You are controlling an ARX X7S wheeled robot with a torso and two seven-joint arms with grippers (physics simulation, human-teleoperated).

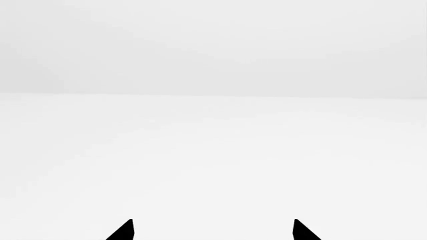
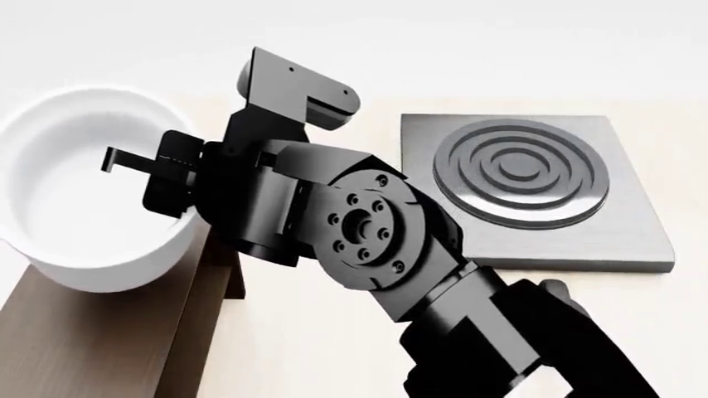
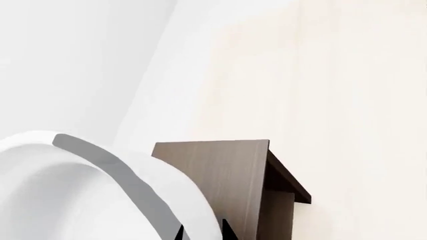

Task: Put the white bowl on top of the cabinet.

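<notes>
1. The white bowl [image 2: 83,199] is deep and straight-sided, glossy white with a thick rim and a rounded base; in the head view its inside looks smooth and bare.
2. It sits over the end of the cabinet [image 2: 105,332], a dark brown wood-grain box with a flat top; whether the base rests on the top or hangs just above it cannot be told.
3. The right gripper [image 2: 149,170] is at the bowl's rim on the side facing the grey stove plate [image 2: 631,240], with one black finger [image 2: 128,160] reaching inside over the wall. It appears clamped on the rim.
4. In the right wrist view the bowl's wall [image 3: 93,200] fills the near corner beside the cabinet's top [image 3: 213,175].
5. The left gripper [image 1: 213,231] shows only two black fingertips set well apart, holding nothing, before a blank white surface.
</notes>
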